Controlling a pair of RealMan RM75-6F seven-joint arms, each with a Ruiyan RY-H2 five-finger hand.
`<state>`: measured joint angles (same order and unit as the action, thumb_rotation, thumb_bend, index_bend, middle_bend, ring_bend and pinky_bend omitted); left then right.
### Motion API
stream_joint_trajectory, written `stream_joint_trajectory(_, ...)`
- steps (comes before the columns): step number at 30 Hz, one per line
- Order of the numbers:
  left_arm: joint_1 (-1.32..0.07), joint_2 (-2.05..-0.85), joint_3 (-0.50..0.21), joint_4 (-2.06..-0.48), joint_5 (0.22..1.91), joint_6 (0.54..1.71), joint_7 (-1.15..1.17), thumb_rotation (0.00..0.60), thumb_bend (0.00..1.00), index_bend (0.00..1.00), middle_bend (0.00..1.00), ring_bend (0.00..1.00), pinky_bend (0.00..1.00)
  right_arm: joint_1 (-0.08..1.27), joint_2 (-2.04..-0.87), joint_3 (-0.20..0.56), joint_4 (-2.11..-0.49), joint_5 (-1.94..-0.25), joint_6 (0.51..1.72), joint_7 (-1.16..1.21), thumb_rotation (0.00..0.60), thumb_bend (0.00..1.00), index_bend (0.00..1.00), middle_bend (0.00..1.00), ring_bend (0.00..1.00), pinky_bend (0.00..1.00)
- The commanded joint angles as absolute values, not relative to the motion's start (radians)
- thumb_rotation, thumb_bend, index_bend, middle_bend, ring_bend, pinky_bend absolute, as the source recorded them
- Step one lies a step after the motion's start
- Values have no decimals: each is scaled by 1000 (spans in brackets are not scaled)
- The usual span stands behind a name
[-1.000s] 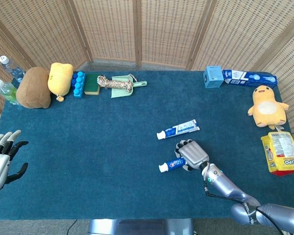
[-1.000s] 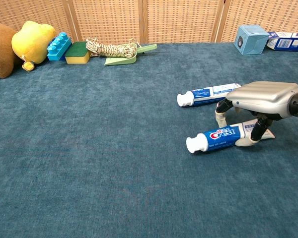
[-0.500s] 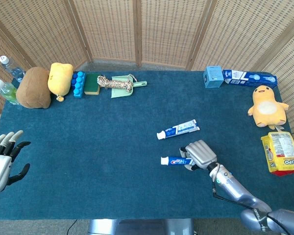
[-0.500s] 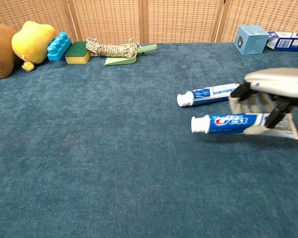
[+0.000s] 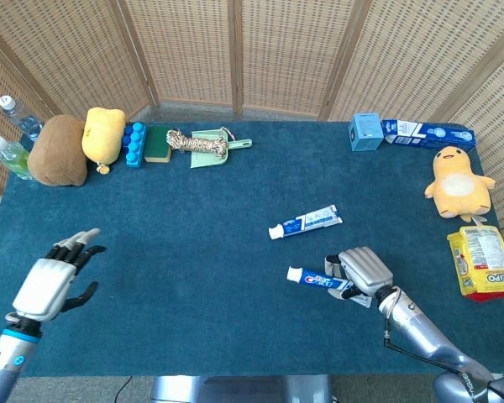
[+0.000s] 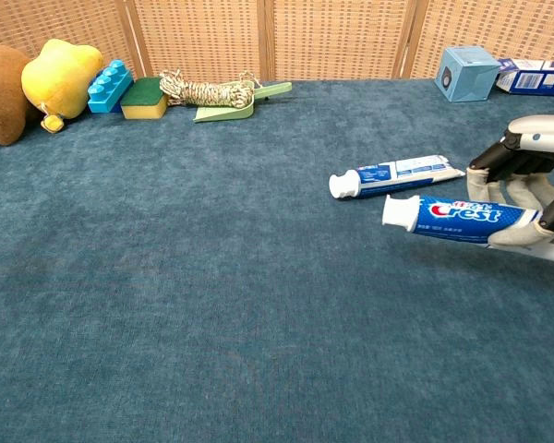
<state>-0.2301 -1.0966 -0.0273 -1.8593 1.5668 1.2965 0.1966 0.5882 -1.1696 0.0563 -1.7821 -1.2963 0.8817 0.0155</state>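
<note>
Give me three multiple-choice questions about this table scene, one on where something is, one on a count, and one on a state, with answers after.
1. Where does the pale green plastic dustpan lie?
A. at the far edge, beside the green sponge
B. next to the yellow duck plush
C. under the right hand

2. How many toothpaste tubes are in view?
A. one
B. two
C. four

3. What is the state of the left hand?
A. it holds a bottle
B. it presses on the brown plush
C. it holds nothing, fingers apart

Answers:
1. A: the dustpan sits by the green sponge, with a coil of rope on it.
2. B: one blue-and-white Crest tube in the right hand, one white-and-blue tube on the blue cloth.
3. C: it hovers over bare cloth with nothing in it.
</note>
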Motion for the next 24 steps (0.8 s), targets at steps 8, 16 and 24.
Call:
stream_joint_trajectory(8,-346,-1166,-66,-1902,1568,1182,175,600,327,215,115,123,185,605,-1141,100,-1889,-1273,815,196,600,529,885,734,698,747)
stream_joint_trajectory(16,-428,-1200,-95,-1962,1532,1096,189,600,327,221,99,106,174,637,-1184,123,-1918,-1224,792,192,600,539,885,734,698,747)
stream_joint_trajectory(24,-484,-1236,-109,-1988,1499,1048,228,600,327,227,72,53,154,672,-1239,137,-1907,-1159,770,161,600,547,884,734,698,747)
